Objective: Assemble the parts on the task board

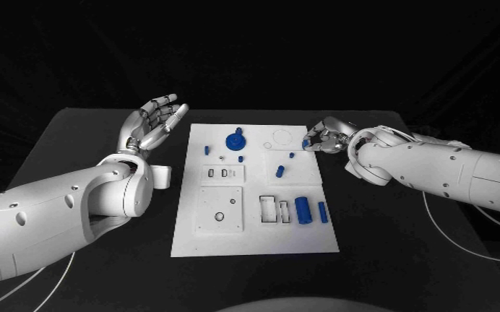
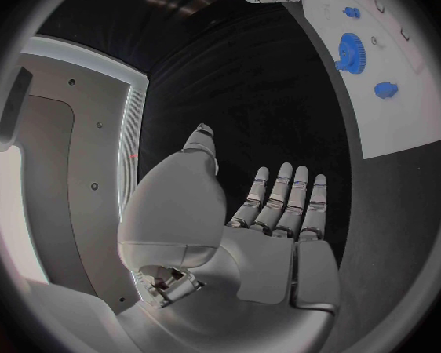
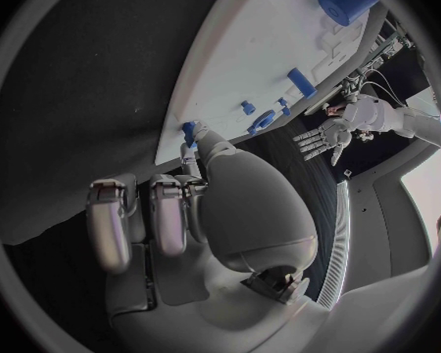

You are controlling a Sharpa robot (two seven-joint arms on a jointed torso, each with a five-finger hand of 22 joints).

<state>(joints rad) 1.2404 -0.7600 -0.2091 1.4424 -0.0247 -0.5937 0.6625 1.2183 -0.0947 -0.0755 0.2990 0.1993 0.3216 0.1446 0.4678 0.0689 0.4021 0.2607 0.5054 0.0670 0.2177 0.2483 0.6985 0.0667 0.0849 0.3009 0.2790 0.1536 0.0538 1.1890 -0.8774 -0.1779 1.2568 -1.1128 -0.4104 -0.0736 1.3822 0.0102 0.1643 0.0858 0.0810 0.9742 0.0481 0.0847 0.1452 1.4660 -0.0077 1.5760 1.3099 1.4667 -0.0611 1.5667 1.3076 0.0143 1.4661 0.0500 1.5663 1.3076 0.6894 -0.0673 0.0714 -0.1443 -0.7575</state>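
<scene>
- While the task board (image 1: 256, 243) is lying flat at the centre of the black table (image 1: 396, 254), the left hand (image 1: 154, 126) is hovering off the board's ten o'clock corner, released, its fingers (image 2: 279, 200) stretching straight and apart with nothing in them.
- At the board's two o'clock corner the right hand (image 1: 325, 139) is curling its fingers (image 3: 166, 212) over the edge, pinching a small blue part (image 1: 306, 142) at its fingertips; the right wrist view is showing that blue piece just at the board's rim.
- A blue gear (image 1: 235, 140) is sitting near the board's twelve o'clock edge, with a small blue peg (image 1: 240, 158) just below it and another small piece (image 1: 205, 149) at its eight o'clock.
- A short blue pin (image 1: 279, 171) is lying near the board's middle.
- Toward five o'clock, a blue cylinder (image 1: 304, 210) and a slim blue bar (image 1: 323, 212) are lying side by side, beside two rectangular slots (image 1: 275, 209).
</scene>
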